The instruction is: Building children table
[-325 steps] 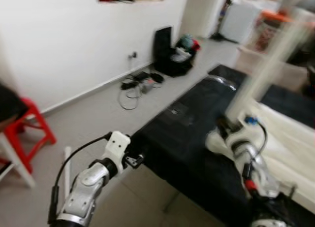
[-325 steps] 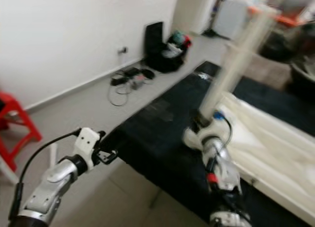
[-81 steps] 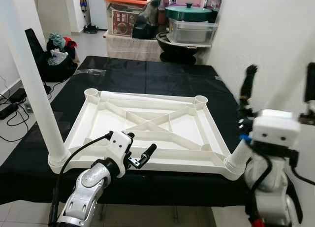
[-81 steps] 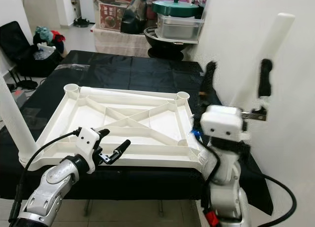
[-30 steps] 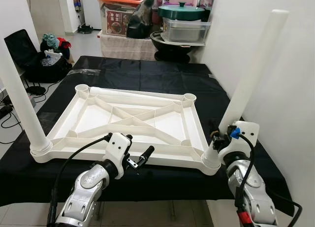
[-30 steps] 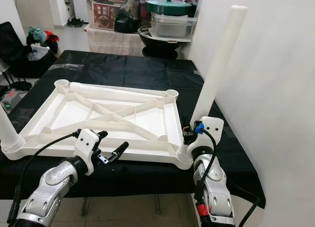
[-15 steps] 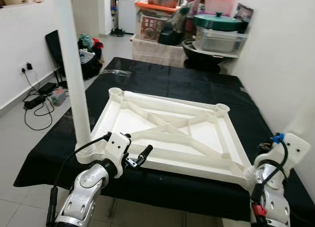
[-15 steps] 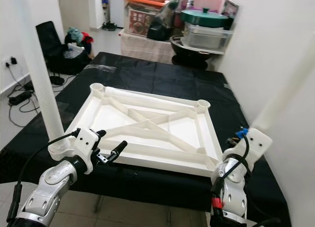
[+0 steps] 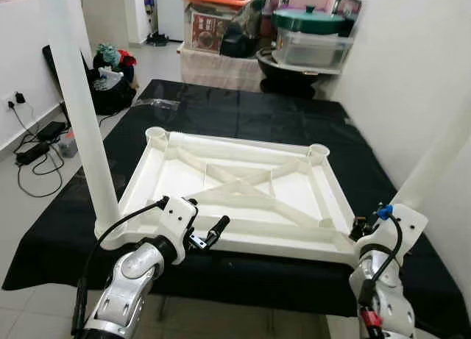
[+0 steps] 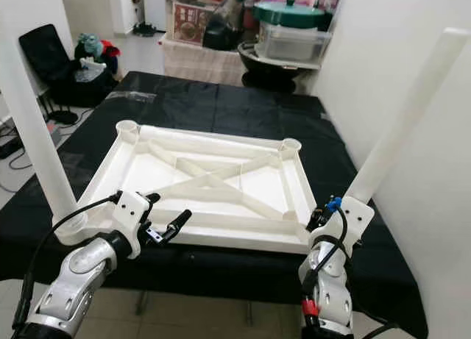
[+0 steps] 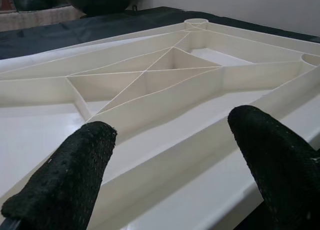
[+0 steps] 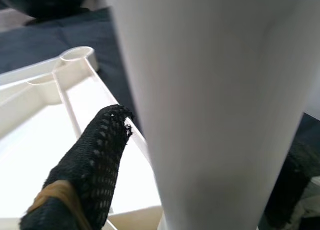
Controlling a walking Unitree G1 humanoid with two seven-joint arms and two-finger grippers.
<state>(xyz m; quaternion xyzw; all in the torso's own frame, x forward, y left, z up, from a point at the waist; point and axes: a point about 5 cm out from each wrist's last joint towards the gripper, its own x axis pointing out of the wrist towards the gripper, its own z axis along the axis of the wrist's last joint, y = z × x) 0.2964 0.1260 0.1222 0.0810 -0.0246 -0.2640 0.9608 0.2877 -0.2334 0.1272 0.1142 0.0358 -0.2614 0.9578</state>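
Observation:
A white table top [image 9: 243, 143] lies upside down on a black-covered table [image 9: 243, 111]. One white leg [image 9: 81, 111] stands upright in its near-left corner socket. A second white leg [image 10: 408, 111] rises, tilted, from the near-right corner. My right gripper [image 10: 316, 218] is at that leg's base. In the right wrist view the leg [image 12: 210, 90] sits between its fingers [image 12: 95, 160], and the right gripper [image 12: 205, 140] is open around it. My left gripper [image 9: 210, 232] hangs open over the near rim; the left wrist view has the left gripper [image 11: 170, 125] wide apart above the ribbed underside [image 11: 150, 80].
A white wall [image 9: 412, 74] runs close along the right side. Boxes, a green-lidded pot [image 9: 309, 19] and a black basin are stacked beyond the table's far end. A black bag [image 9: 110, 81] and cables [image 9: 33, 144] lie on the floor to the left.
The right gripper earlier held the second leg raised beside the wall; the leg now stands at the near-right corner. The camera has swung about. The left gripper has stayed open.

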